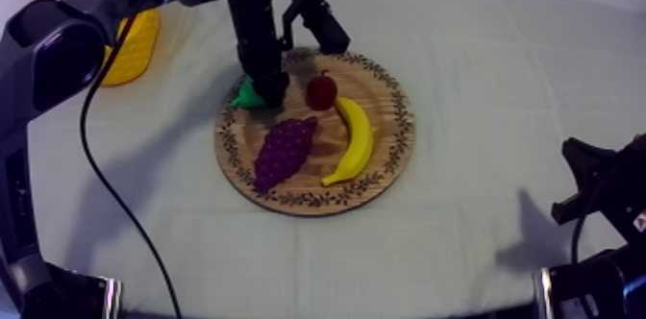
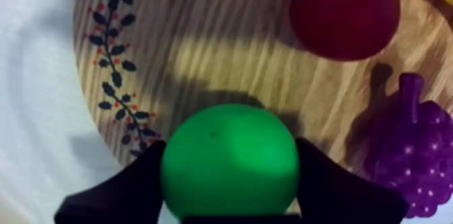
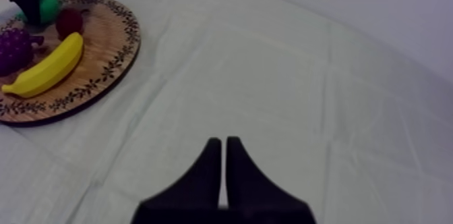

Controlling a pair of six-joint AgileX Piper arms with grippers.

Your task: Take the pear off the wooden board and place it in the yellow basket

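Left arm pose: extended over the bench (image 1: 481,44) from the far left side, with the forearm standing steeply over the far rim of the wooden board (image 1: 385,150).
Left hand (image 1: 261,92) pose: pointed down at the board's edge.
Left hand state: still open but closing round the pear (image 2: 229,162), with one black finger (image 2: 121,193) at each flank of the fruit.
Pear position: between the left hand's fingers, over the patterned rim of the board. It could not be told whether the pear touched the wood.
Right arm pose: folded low at its own side of the bench.
Right hand (image 3: 223,147) pose: held level above bare cloth, well apart from the board.
Right hand state: fingers lay together as a narrow wedge, with nothing between them.
Small red fruit (image 1: 321,91): just beside the left hand, on the board.
Bunch of grapes (image 1: 284,150): near the left hand, further in on the board.
Banana (image 1: 356,140): beyond the small red fruit from the left hand and apart from that hand.
Yellow basket (image 1: 135,49): off the board, well apart from the left hand, beside the left arm.
Count, arms: two.
Count, hands: two, one closing round a fruit and one not.
Count, boards: one.
Count, baskets: one.
Count, toy fruit: four, being one pear, one banana, one bunch of grapes and one small red fruit.
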